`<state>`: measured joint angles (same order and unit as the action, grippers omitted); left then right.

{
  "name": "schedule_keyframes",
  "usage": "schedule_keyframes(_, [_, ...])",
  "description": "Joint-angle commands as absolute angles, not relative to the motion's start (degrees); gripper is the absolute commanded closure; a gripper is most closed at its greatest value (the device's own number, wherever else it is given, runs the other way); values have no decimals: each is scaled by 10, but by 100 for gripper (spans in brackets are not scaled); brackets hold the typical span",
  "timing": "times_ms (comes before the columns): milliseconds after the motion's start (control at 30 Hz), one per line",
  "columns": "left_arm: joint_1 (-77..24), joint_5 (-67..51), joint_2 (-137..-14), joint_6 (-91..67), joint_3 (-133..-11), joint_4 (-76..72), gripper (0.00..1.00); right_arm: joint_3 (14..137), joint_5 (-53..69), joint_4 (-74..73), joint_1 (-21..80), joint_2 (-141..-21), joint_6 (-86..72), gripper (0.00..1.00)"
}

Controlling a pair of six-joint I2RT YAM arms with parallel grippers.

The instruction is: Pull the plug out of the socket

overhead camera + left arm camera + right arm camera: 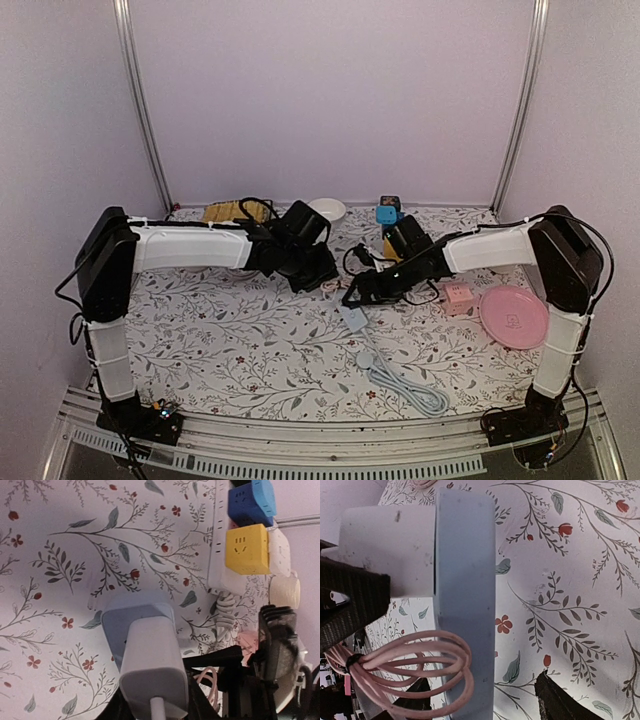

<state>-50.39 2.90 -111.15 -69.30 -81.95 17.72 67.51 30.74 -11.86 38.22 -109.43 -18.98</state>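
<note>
Left tool (154,701) around plug (150,652); right tool (485,695) astride socket (465,570).

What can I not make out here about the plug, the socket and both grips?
- Left gripper grip: left wrist view, fingertips cut off by the bottom edge beside the plug.
- Right gripper closure: right wrist view, one finger behind the socket and pink cable.
- Plug pins: both wrist views, inside the socket.
- Top view: plug and socket too small to separate.

White arm links (190,247), black joints (105,262), black ribbed fingers (352,597), cables (60,287) zip-tied alongside.
</note>
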Motion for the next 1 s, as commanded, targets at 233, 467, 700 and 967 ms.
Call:
schedule_keyframes(233, [-496, 6, -1146, -729, -836, 295, 100, 651, 295, -74, 391, -1053, -197, 43])
schedule_keyframes(467, [-489, -7, -1178, -731, -868, 325, 100, 627, 347, -45, 410, -1045, -216, 77])
schedule_keyframes(700, [-489, -7, -1191, -738, -890, 337, 100, 650, 377, -41, 434, -1080, -230, 95])
schedule_keyframes(967, [-490, -9, -1184, -746, -896, 343, 100, 664, 326, -55, 440, -1130, -258, 96])
